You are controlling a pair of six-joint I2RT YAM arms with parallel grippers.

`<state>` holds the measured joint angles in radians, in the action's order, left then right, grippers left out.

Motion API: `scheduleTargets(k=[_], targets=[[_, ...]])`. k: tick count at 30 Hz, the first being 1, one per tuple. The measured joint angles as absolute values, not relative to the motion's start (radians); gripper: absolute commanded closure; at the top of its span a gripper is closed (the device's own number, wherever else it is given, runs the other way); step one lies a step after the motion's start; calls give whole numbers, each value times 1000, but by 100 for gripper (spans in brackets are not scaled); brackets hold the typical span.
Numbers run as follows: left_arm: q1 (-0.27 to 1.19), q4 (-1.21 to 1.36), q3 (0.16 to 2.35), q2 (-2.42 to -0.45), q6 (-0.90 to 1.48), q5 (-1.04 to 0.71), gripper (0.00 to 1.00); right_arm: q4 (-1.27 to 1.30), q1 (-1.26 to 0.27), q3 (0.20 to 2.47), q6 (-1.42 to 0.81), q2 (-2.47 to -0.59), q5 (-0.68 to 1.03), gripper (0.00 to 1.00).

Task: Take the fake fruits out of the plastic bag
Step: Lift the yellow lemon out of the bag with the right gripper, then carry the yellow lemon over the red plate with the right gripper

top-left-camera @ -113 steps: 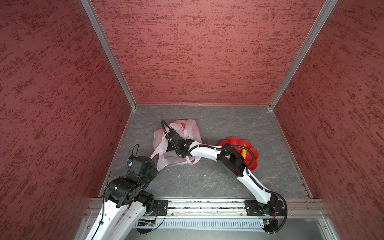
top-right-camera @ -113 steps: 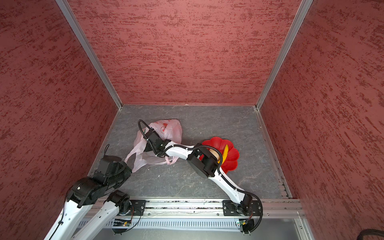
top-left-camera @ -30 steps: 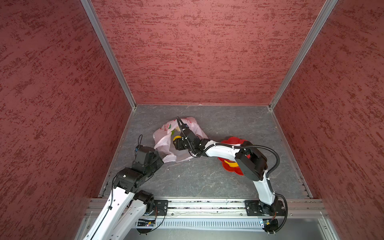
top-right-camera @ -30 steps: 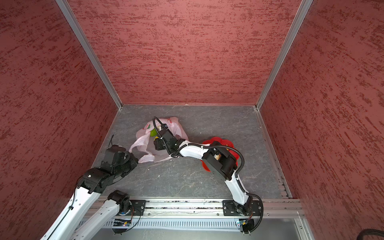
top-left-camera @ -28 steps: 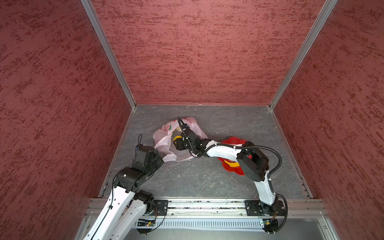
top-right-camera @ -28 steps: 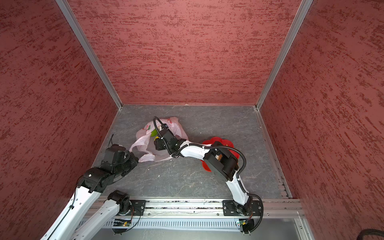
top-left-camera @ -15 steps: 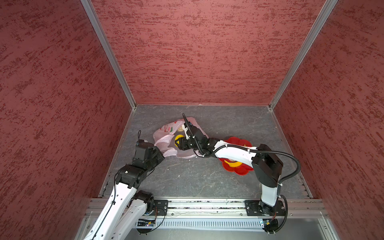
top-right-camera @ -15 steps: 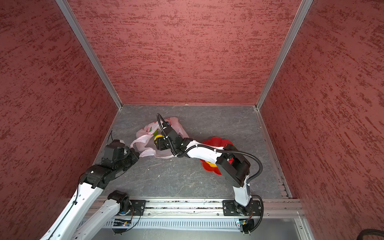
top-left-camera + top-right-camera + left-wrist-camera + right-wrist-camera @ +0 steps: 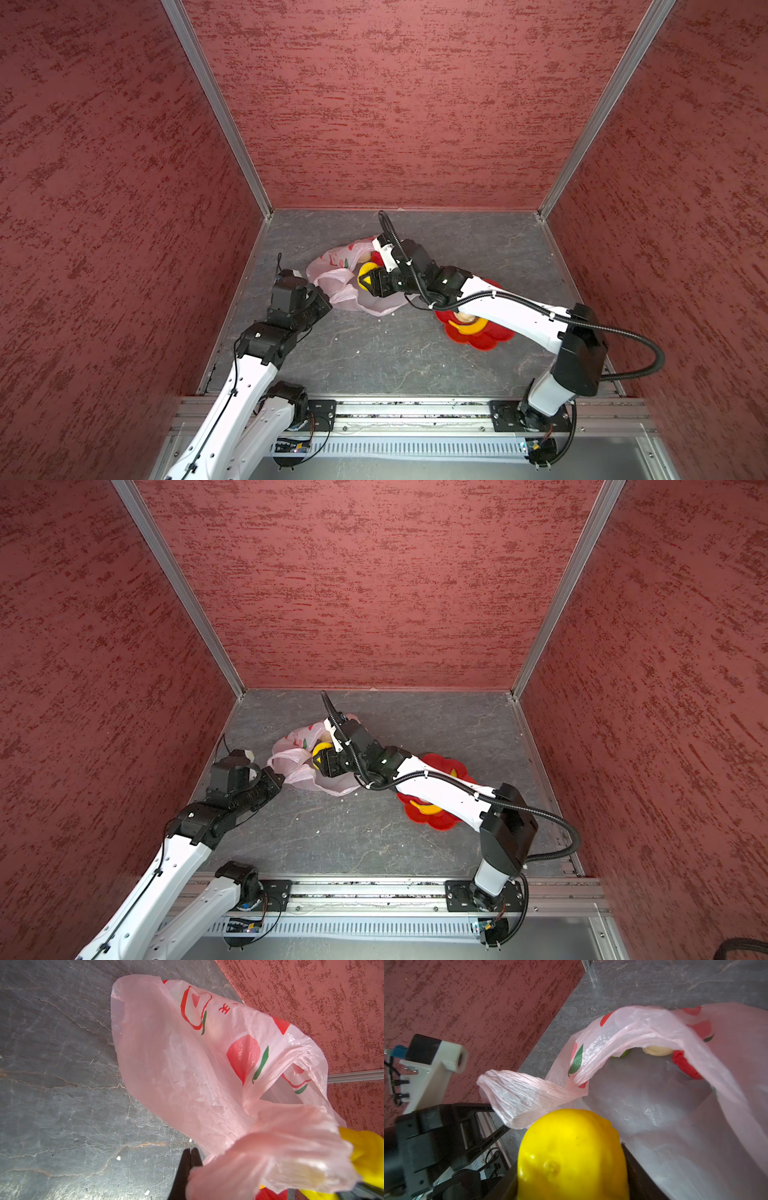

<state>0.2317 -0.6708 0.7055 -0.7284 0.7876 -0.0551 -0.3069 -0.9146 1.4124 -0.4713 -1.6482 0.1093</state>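
**Item 1: thin, translucent pale pink plastic bag** (image 9: 338, 266) with red-and-green print.
- Location: on the grey surface, about 10 o'clock from its centre in both top views.
- Lie: long axis judged to run from 11 to 5 o'clock, with the mouth toward 5 and the closed end toward 11.
- Handling: feather-light, limp and crinkly, and likely to drag along with anything lifted from it. It is best taken by a twisted loop handle.
- Held by: left gripper (image 9: 327, 297), jaws pressed together on one handle at the bag's 8 o'clock edge.

**Item 2: yellow lumpy plastic fruit** (image 9: 571, 1155).
- Location: at the bag's mouth, above the lower film.
- Shape: near-round with no marked long axis. The stem dimple faces the right wrist camera.
- Handling: probably hollow, light, rigid and glossy, so it could slip. A grip across its widest part suits it.
- Held by: right gripper (image 9: 368, 280), jaws part-spread and clamped on its flanks.

**Item 3: fruits left in the bag.** A pale beige lumpy ball (image 9: 657, 1050) and a green ball (image 9: 623, 1054), both half hidden, lie deep at the closed end.

**Item 4: red flower-shaped dish** (image 9: 482, 343).
- Location: 4 o'clock of the bag.
- Contents: a yellow plastic banana (image 9: 467, 328).
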Motion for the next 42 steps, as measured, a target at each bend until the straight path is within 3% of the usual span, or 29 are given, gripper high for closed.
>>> scheduleTargets(k=[10, 22, 42], targets=[[230, -629, 674, -739, 788, -78, 100, -327, -819, 1368, -488, -1488, 144, 57], [229, -627, 672, -738, 788, -81, 100, -304, -764, 1291, -509, -1431, 163, 57], [213, -627, 667, -748, 786, -101, 100, -390, -511, 964, -499, -1265, -105, 58]])
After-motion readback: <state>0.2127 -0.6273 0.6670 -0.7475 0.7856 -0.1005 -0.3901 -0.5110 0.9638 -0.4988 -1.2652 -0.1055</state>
